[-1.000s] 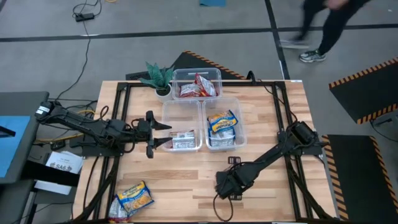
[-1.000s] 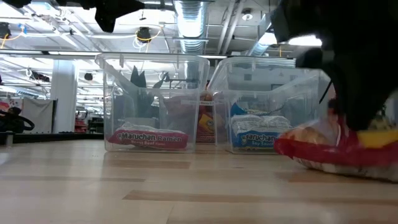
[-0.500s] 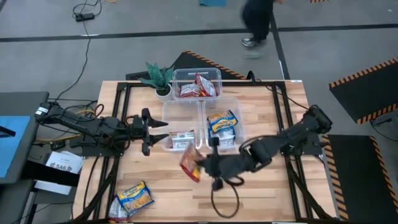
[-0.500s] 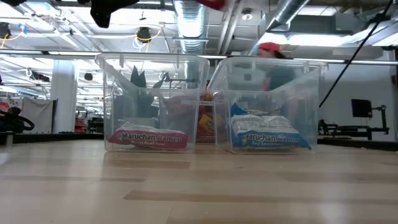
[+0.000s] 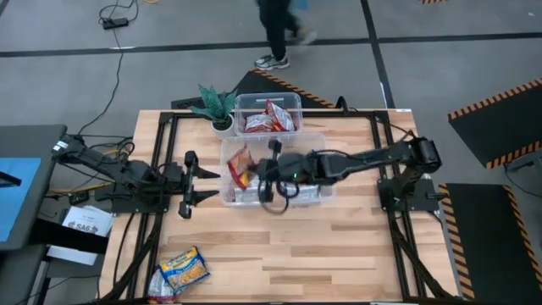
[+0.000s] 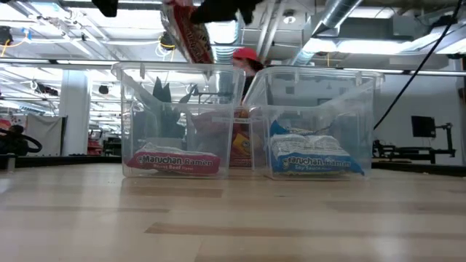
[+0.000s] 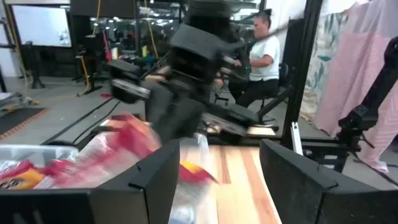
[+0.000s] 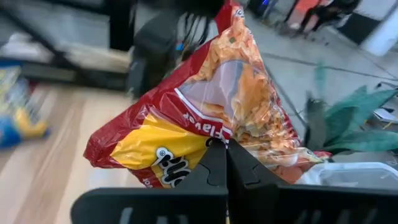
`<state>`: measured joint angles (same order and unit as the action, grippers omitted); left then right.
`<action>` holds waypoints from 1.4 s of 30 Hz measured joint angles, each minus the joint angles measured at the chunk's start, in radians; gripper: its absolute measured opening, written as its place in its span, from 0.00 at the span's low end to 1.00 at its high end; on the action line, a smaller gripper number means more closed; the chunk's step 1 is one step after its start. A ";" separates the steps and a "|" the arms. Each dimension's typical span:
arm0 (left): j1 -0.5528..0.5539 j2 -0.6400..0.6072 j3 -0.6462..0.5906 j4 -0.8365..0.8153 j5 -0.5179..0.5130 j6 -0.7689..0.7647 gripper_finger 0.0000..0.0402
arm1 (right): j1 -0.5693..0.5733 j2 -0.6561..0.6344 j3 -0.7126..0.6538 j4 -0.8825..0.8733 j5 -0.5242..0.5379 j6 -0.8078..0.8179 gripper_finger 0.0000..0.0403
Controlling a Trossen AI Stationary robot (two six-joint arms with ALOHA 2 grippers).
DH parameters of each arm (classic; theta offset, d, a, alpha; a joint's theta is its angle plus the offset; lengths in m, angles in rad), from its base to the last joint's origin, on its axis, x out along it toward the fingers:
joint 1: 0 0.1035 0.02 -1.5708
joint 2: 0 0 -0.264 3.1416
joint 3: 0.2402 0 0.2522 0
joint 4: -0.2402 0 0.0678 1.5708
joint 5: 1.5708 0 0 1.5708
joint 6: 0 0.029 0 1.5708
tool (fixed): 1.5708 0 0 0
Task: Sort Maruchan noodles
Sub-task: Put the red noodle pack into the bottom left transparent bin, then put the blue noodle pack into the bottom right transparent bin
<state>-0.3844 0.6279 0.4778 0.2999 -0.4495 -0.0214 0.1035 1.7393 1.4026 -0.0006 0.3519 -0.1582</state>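
A red packet [image 6: 186, 33] hangs tilted above the left clear bin [image 6: 182, 120] — each bin holds at least one packet.

A pale wooden slatted table [image 5: 339, 246] sits on grey floor, framed by black metal rails. Toward its far edge stand three clear plastic bins: one [image 5: 268, 102] at the back, and two side by side in front of it, the left one [image 5: 227, 151] and the right one [image 5: 320, 142] touching along a shared wall. Just beside the back bin, at its left, is a small green potted plant in a white pot [image 5: 216, 106]. Beyond the table a person in dark trousers and light shoes [image 5: 275, 34] walks across the floor. Off the table's left side lies a blue flat panel [image 5: 19, 199], and a black cable [image 5: 114, 17] is coiled on the floor.
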 joint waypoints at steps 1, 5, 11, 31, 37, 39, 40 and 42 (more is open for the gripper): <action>-0.009 -0.007 0.000 -0.007 -0.012 0.003 0.52 | -0.022 0.000 -0.027 0.060 -0.014 0.012 0.01; -0.034 -0.009 -0.004 -0.002 -0.062 0.019 0.52 | -0.090 0.005 -0.103 0.166 -0.068 0.093 0.02; -0.037 -0.009 -0.004 -0.003 -0.122 0.022 0.52 | -0.119 -0.003 -0.106 0.139 -0.109 0.211 0.19; -0.037 -0.006 -0.005 -0.057 -0.141 -0.027 0.52 | -0.018 -0.209 -0.128 -0.271 -0.029 0.156 0.62; -0.038 0.013 -0.005 -0.057 -0.139 -0.042 0.52 | 0.091 -0.408 -0.313 -0.333 0.156 0.214 0.62; -0.037 0.026 -0.005 -0.055 -0.145 -0.036 0.52 | 0.133 -0.485 -0.400 -0.289 0.224 0.249 0.62; -0.036 0.035 -0.005 -0.055 -0.151 -0.026 0.52 | 0.152 -0.524 -0.445 -0.266 0.254 0.264 0.62; -0.028 0.059 -0.005 -0.042 -0.165 -0.016 0.52 | 0.182 -0.590 -0.528 -0.220 0.302 0.296 0.62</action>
<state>-0.4129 0.6866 0.4728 0.2581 -0.6148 -0.0372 0.2857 1.1489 0.8749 -0.2207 0.6543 0.1376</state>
